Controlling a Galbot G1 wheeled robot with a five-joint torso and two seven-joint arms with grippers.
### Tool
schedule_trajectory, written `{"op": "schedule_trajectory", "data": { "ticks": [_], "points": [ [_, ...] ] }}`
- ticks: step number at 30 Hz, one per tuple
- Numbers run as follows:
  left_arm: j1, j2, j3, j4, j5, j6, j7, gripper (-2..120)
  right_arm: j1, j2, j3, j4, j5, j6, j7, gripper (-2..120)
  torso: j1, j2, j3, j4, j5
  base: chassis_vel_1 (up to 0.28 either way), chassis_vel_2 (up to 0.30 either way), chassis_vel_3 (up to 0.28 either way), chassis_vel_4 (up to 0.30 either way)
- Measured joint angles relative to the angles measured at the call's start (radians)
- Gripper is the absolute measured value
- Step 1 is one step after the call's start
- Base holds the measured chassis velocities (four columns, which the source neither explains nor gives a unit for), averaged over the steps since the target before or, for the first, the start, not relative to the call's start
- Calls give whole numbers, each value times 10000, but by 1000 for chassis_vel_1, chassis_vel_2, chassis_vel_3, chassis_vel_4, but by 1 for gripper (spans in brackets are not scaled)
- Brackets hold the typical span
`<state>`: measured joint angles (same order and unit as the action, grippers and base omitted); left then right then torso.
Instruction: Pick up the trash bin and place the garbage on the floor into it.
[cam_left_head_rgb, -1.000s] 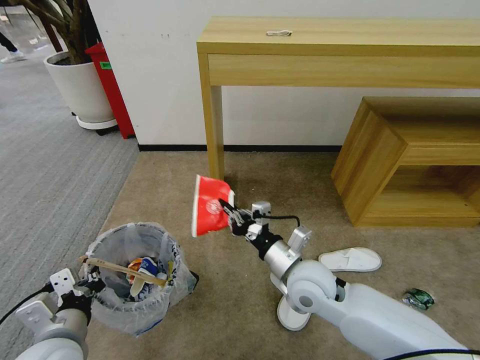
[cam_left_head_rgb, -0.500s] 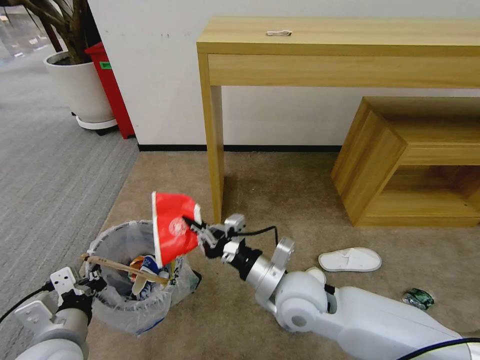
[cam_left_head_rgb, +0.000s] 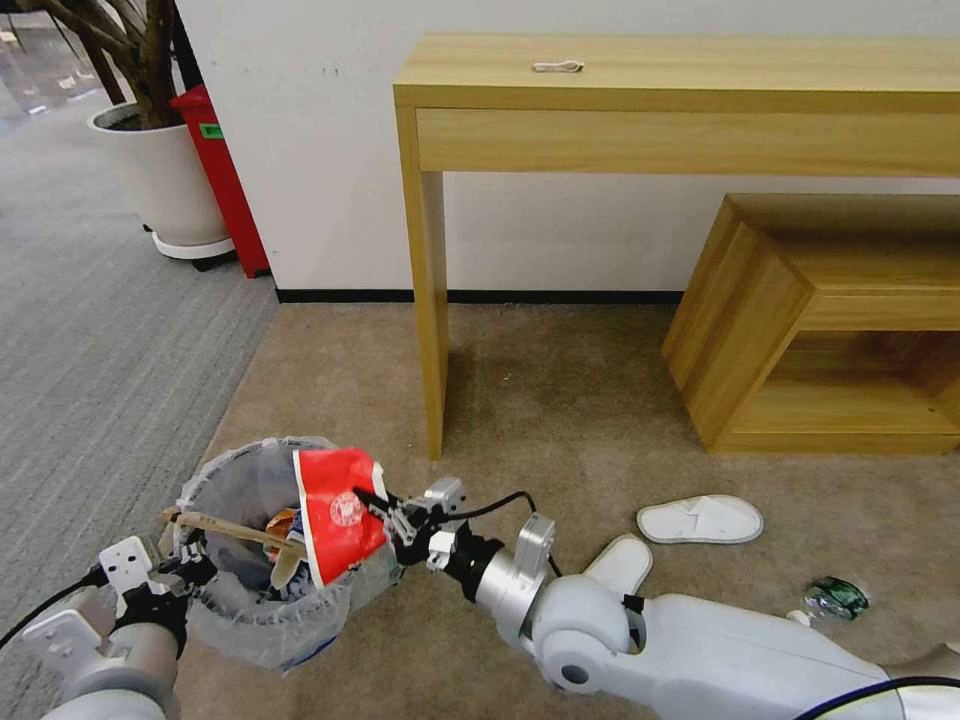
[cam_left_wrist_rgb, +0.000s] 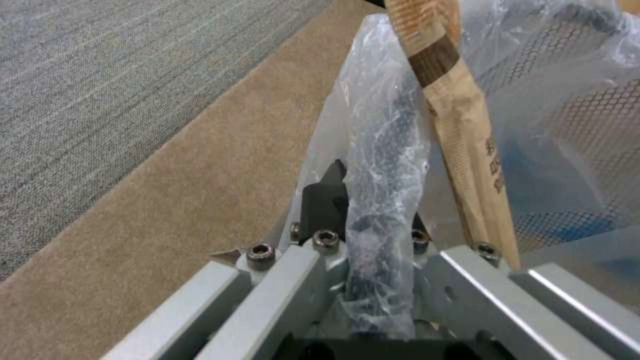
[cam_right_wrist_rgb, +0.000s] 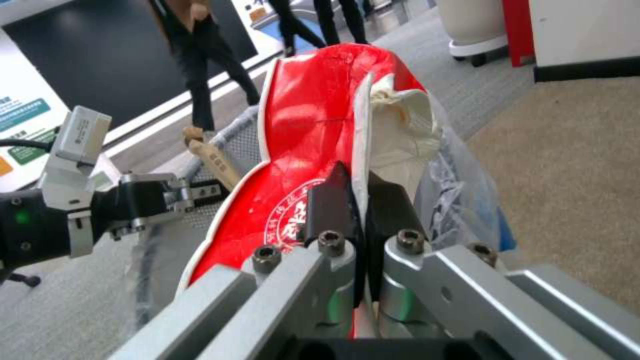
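Nearest the robot, low on its left: left hand (cam_left_head_rgb: 178, 572) pinched shut on the plastic-covered rim of the small round black mesh trash bin lined with crinkled clear plastic (cam_left_head_rgb: 262, 560), seen in the left wrist view clamped on a fold of liner and mesh (cam_left_wrist_rgb: 383, 210). Resting across the bin's mouth, a long paper-wrapped wooden stick (cam_left_head_rgb: 232, 530), one end near that grip. Inside, a jumble of crushed blue-white and orange litter (cam_left_head_rgb: 283, 535).

Just beyond, over the bin's right rim: right hand (cam_left_head_rgb: 378, 505), closed tight on the edge of a flattened red-and-white paper cup (cam_left_head_rgb: 335, 512). In the right wrist view, both black fingertips (cam_right_wrist_rgb: 327, 202) nipping the cup wall (cam_right_wrist_rgb: 300, 150) with no gap between. Cup hanging partly over the opening, lower edge at the liner, not yet let go.

Likely handling: cup very light, soft, already creased, so an edge pinch is enough, though apt to flutter or catch on the rim once freed. Bin light and thin-walled; liner slippery, so best gripped through plastic and mesh together.

Farther right on the beige-tan short-pile carpet (cam_left_head_rgb: 540, 400): two white slippers, one beside the right arm (cam_left_head_rgb: 622, 562), one lying flat beyond (cam_left_head_rgb: 700, 520), and a small crushed clear plastic bottle with a green label (cam_left_head_rgb: 836, 596), all well apart from the bin. Bottle somewhat stiff, probably best taken around its body.

Behind, a light wooden counter (cam_left_head_rgb: 680, 100).
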<state>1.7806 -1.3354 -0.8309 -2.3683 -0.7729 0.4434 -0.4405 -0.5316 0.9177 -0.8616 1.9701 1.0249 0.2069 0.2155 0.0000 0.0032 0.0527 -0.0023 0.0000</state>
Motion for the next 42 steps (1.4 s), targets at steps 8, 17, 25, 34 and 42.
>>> {"op": "schedule_trajectory", "data": {
  "ticks": [8,17,25,34,42],
  "points": [
    [152,-81,103,-132,156,1,44,1,185,305,-415,-386,-153,-81,261,0,0,1,0,0,0,0,0,0,0],
    [295,-210,368,-220,458,-68,170,1,403,817,-850,-935,-287,-138,572,0,0,0,0,0,0,0,0,0,0],
    [434,-233,415,-313,543,-87,209,1,593,1213,-934,-1133,-319,-205,775,0,0,0,0,0,-1,0,0,0,0],
    [486,-280,580,-366,640,-104,234,1,748,1375,-937,-1094,-231,-520,1035,14,0,0,0,0,-1,0,0,0,0],
    [604,-282,572,-483,644,-122,243,1,635,1309,-1004,-1111,-358,-537,1059,41,0,0,0,0,0,0,0,0,0]
  ]
}}
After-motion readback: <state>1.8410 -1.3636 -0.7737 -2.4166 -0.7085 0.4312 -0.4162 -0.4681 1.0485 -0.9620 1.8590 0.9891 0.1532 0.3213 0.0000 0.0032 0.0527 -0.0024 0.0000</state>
